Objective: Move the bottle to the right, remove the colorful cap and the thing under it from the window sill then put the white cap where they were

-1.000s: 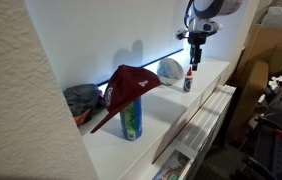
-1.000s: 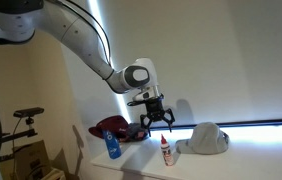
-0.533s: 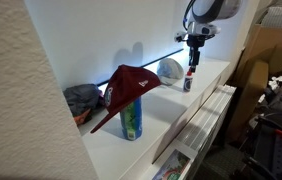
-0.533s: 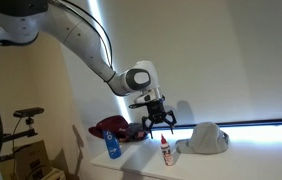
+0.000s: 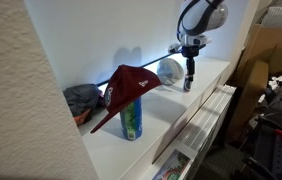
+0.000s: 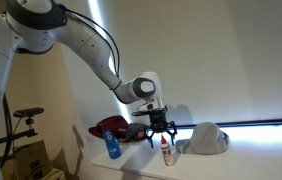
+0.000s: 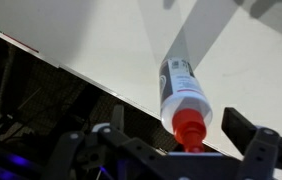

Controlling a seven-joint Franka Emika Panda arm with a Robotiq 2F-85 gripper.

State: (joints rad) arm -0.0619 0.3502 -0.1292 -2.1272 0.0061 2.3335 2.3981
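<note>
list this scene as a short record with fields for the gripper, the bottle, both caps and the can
gripper: open, low over the bottle, jaws either side of its red top, not closed on it
bottle: upright on the window sill
white cap: on the sill, close beside the bottle
maroon cap: resting on top of the can
can: upright, blue-green label
fabric bundle: grey-blue, beside the maroon cap

A textured white wall (image 5: 16,95), a daylight strip (image 6: 256,124) beneath a pale blind (image 6: 231,60), cardboard boxes (image 5: 269,50) beside.
</note>
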